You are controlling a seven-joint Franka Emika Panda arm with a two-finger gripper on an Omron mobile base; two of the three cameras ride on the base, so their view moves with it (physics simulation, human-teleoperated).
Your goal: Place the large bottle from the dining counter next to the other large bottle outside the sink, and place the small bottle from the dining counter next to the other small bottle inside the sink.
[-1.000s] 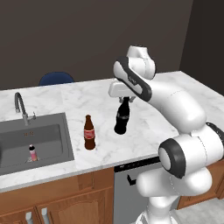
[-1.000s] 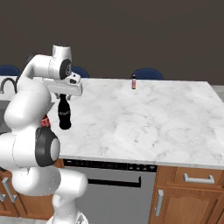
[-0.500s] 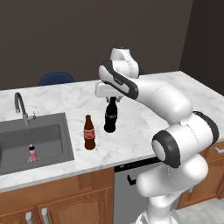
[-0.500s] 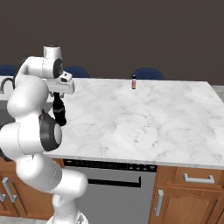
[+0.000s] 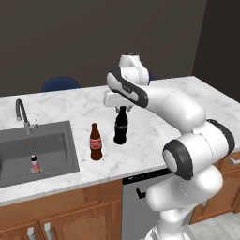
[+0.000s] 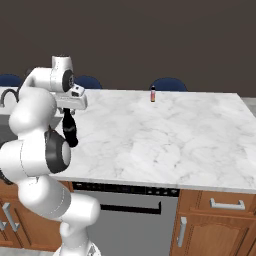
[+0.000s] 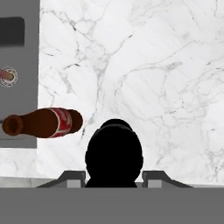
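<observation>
Above the marbled worktop (image 5: pixel 154 136), beside the sink (image 5: pixel 28 154), the large bottle (image 5: pixel 121 131) hangs upright near the other large bottle (image 5: pixel 95 142), its base not yet on the surface. The first half looks nearly done, only the lowering and release remaining. The fingers (image 5: pixel 122 108) sit at its neck, closed on it. The small bottle (image 6: pixel 153 94) waits at the far edge, well apart from its twin (image 5: pixel 34 163) inside the basin; that half is untouched.
</observation>
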